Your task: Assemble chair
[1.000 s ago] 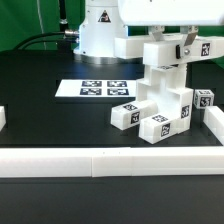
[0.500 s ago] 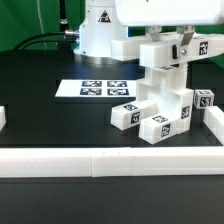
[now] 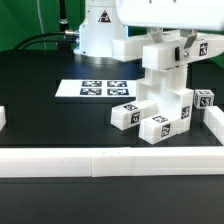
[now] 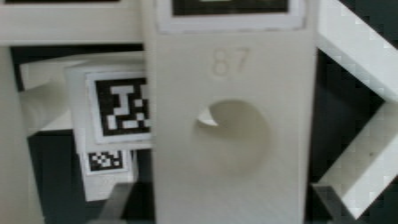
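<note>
The chair [image 3: 165, 105] stands partly joined at the exterior view's right: stacked chunky white tagged blocks, with a low tagged piece [image 3: 125, 113] at its front. My gripper [image 3: 184, 47] is above it, shut on a white slab [image 3: 163, 56] that sits on top of the stack. In the wrist view that slab [image 4: 228, 120] fills the middle, with a round hole and embossed digits. It runs between my two dark fingers [image 4: 125, 200]. A tagged part [image 4: 119, 105] lies behind it.
The marker board [image 3: 100, 88] lies flat behind the chair. A long low white border wall [image 3: 100, 160] runs along the front, with wall pieces at the left [image 3: 3, 118] and right [image 3: 212, 125]. The robot base [image 3: 95, 35] stands at the back.
The gripper and its slab have barely moved over the stack. Nothing else has moved.
</note>
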`<state>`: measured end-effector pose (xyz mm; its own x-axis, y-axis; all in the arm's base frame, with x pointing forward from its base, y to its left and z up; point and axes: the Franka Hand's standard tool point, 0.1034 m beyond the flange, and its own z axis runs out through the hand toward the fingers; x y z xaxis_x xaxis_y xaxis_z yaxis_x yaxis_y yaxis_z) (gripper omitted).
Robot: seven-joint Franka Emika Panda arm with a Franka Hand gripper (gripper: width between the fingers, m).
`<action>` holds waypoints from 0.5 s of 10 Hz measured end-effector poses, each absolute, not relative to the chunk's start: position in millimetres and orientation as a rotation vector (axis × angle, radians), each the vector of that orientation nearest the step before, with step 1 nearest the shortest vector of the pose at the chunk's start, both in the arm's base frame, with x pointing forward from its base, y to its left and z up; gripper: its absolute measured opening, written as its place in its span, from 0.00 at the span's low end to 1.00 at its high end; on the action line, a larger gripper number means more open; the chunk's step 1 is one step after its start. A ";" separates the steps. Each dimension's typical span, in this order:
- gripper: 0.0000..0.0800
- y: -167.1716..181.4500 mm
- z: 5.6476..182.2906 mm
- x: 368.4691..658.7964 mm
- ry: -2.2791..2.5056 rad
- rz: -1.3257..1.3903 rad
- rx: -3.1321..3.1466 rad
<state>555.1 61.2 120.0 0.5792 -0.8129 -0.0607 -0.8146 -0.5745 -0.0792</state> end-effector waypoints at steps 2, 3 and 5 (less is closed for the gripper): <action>0.36 61.9 120.3 557.4 1.396 0.011 -2.699; 0.36 61.9 120.7 557.8 1.396 0.011 -2.698; 0.36 61.9 120.6 557.7 1.396 0.011 -2.698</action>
